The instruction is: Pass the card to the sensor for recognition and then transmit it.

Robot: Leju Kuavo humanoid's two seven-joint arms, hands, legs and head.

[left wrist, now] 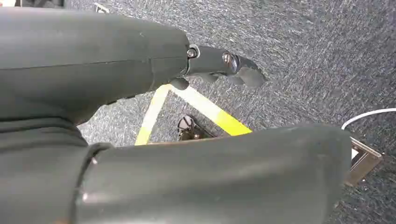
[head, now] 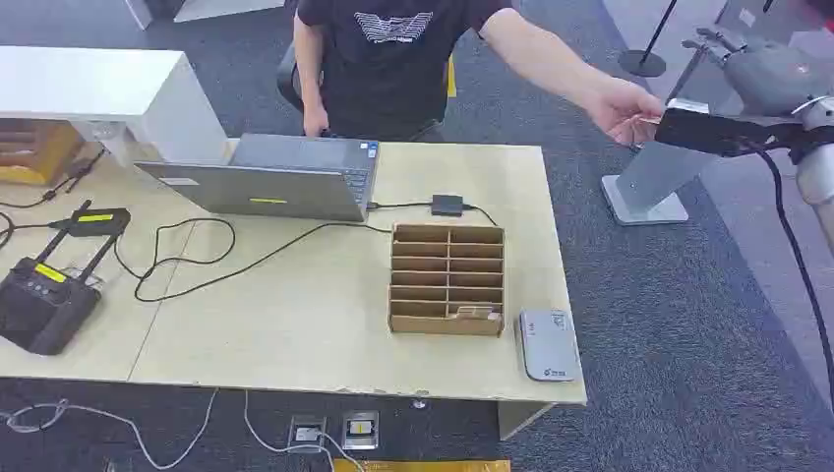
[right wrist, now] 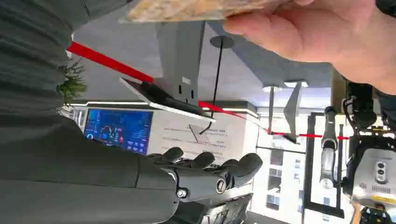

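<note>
Head view: your right hand (head: 710, 41) is raised off the tabletop (head: 295, 315), fingers apart and empty, as the person's hand (head: 629, 110) holds out the card (right wrist: 196, 10); left hand (left wrist: 224, 67) hangs curled, empty.

**Even indoor light, soft close-up focus**

Head view: bright, flat overhead light, weak shadows under the table (head: 295, 324). Near the left hand (left wrist: 224, 65), the grey cover is blurred and dim. Beyond the right hand's fingers (right wrist: 205, 161), windows glare white; the person's hand (right wrist: 317, 32) is out of focus.
</note>
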